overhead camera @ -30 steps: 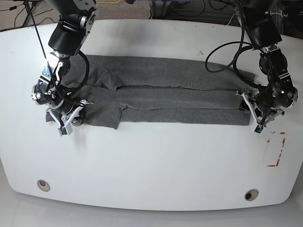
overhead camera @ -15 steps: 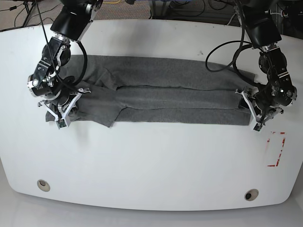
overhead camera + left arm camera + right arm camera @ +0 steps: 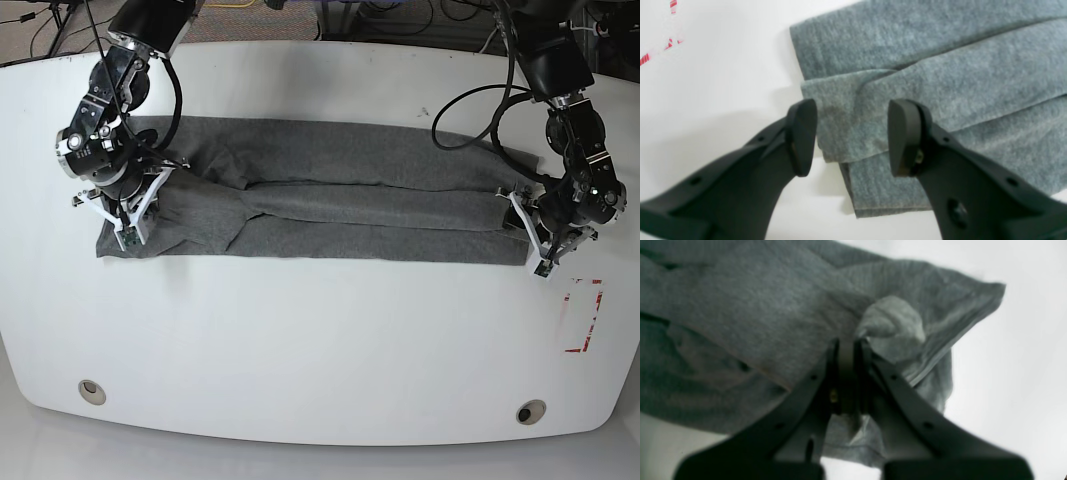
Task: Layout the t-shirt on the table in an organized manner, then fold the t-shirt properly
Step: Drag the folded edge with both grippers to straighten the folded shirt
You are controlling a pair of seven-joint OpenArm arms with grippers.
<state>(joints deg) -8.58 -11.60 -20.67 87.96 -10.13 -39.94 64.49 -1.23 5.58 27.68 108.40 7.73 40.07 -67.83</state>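
Mid-fold on the bench (image 3: 320,340): the right claw (image 3: 848,350) pinches the t-shirt (image 3: 340,200) end; the left claw (image 3: 851,136), open, straddles the opposite hem, likely to grip next.

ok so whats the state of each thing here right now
t-shirt: folded lengthwise into a long band, flat on the table, one end pinched
left tool: open, straddling the band's end layer
right tool: shut on the t-shirt's end
table: bearing the t-shirt
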